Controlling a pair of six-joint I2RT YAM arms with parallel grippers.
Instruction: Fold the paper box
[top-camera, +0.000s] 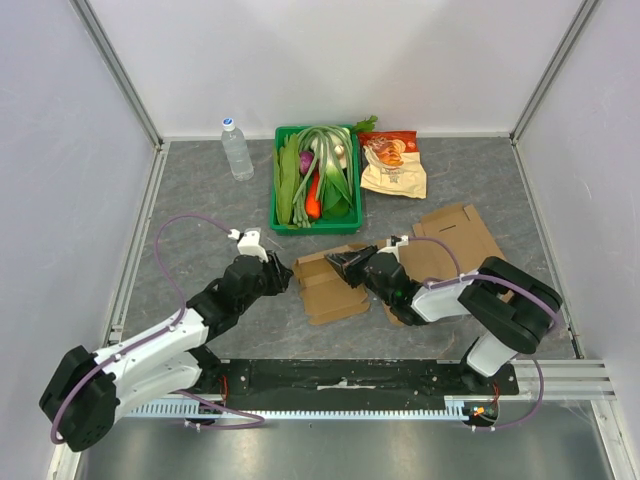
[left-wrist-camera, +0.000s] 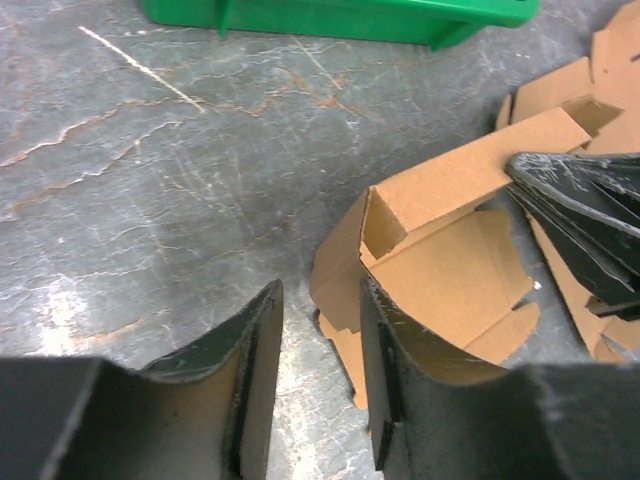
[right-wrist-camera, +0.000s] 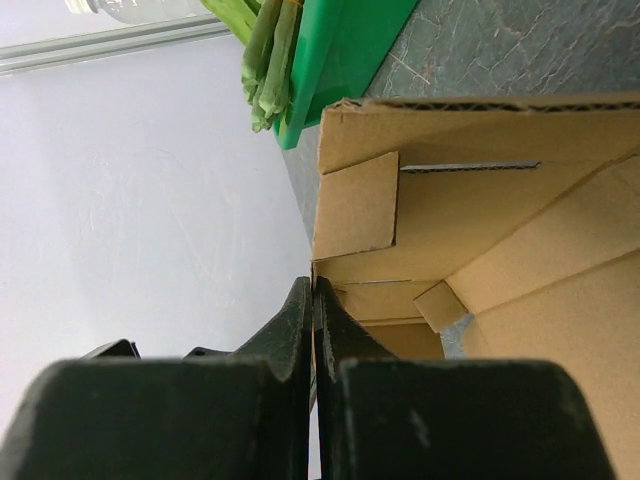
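Observation:
The paper box is brown cardboard, partly folded, lying on the grey table between my two grippers. Its far wall stands up, with side flaps bent inward. My right gripper is shut on the top edge of that raised wall; in the right wrist view its jaws pinch the thin cardboard edge. My left gripper sits just left of the box, open, with the box's left edge and a flap showing between its jaws. The box's left corner lies right beside the left gripper's right finger. The right gripper's black fingers show in the left wrist view.
A green basket holding vegetables stands behind the box. A water bottle is to the basket's left and a snack bag to its right. A second flat cardboard sheet lies under the right arm.

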